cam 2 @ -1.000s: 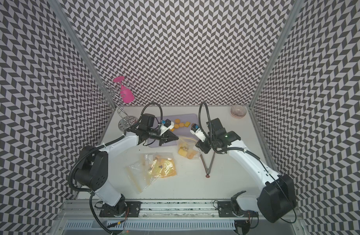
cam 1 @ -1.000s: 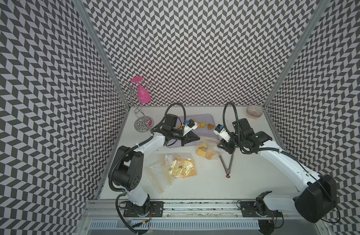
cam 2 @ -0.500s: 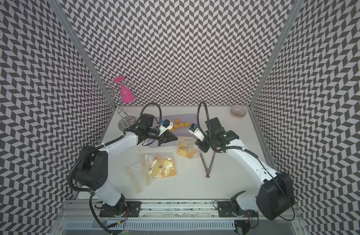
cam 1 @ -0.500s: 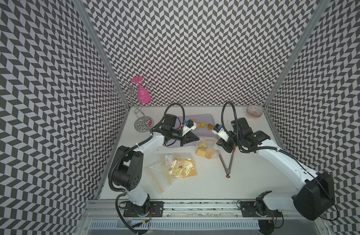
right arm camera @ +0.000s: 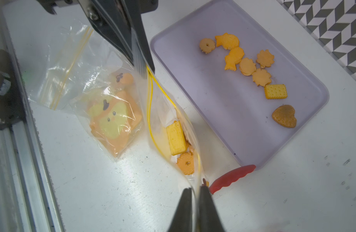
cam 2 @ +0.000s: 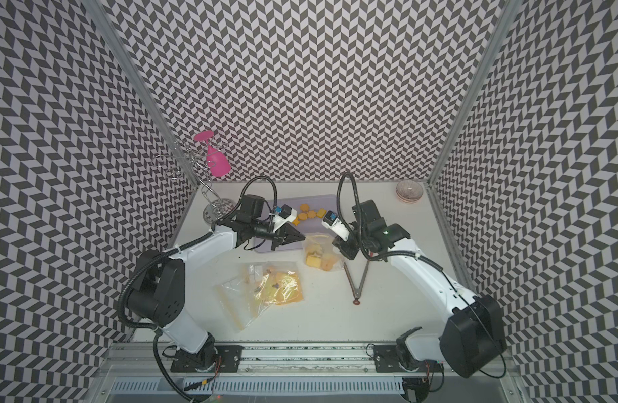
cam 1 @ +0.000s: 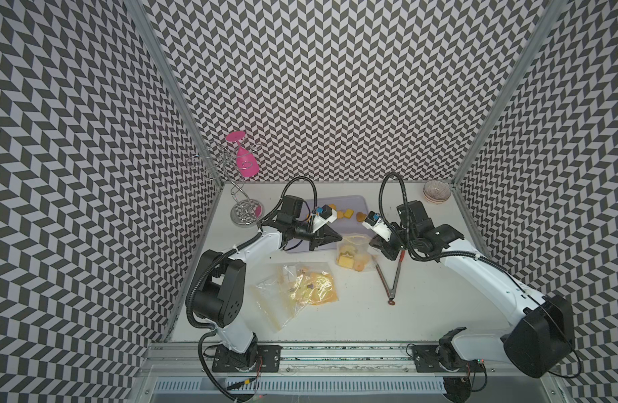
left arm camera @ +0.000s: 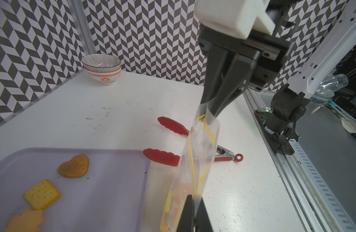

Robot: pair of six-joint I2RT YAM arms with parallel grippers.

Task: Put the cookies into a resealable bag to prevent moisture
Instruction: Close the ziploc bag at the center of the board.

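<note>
Some yellow-orange cookies point(right arm camera: 176, 138) sit inside the clear bag point(left arm camera: 199, 160), others outside.

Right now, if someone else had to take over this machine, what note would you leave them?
Left gripper: shut on one top corner of the resealable bag.
Right gripper: shut on the other corner.
Done: a few cookies sit in the bag.
Left: about eight more on the purple tray to bag, then seal the zip, which gapes.
Red tongs lie beside the tray, unheld.
</note>
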